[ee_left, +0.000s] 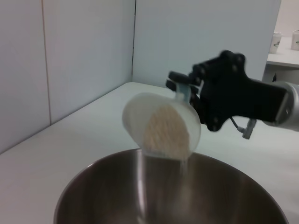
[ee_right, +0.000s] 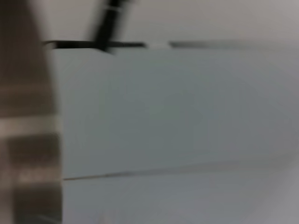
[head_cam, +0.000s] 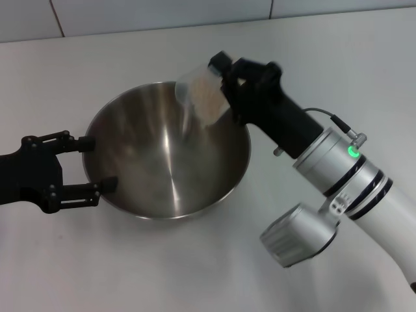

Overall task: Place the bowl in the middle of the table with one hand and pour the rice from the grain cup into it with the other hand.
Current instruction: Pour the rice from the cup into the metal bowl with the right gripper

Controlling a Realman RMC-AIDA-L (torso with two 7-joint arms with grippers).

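Note:
The steel bowl [head_cam: 166, 156] stands on the white table [head_cam: 195, 266]. My right gripper [head_cam: 224, 88] is shut on the grain cup [head_cam: 192, 81] and holds it tipped on its side over the bowl's far rim. The rice [head_cam: 207, 97] lies against the cup's lower side. In the left wrist view the cup [ee_left: 140, 105] faces the camera above the bowl [ee_left: 117, 196], held by the right gripper [ee_left: 187, 91], and a thin stream of rice [ee_left: 163, 130] falls from its lip. My left gripper [head_cam: 97, 164] is open, its fingertips at the bowl's left rim.
A tiled wall [head_cam: 162, 10] runs along the table's far edge. The right forearm with its grey camera housing [head_cam: 299, 237] reaches over the table's right side. The right wrist view shows blurred wall and the bowl's blurred steel edge. A far shelf holds paper cups [ee_left: 275, 42].

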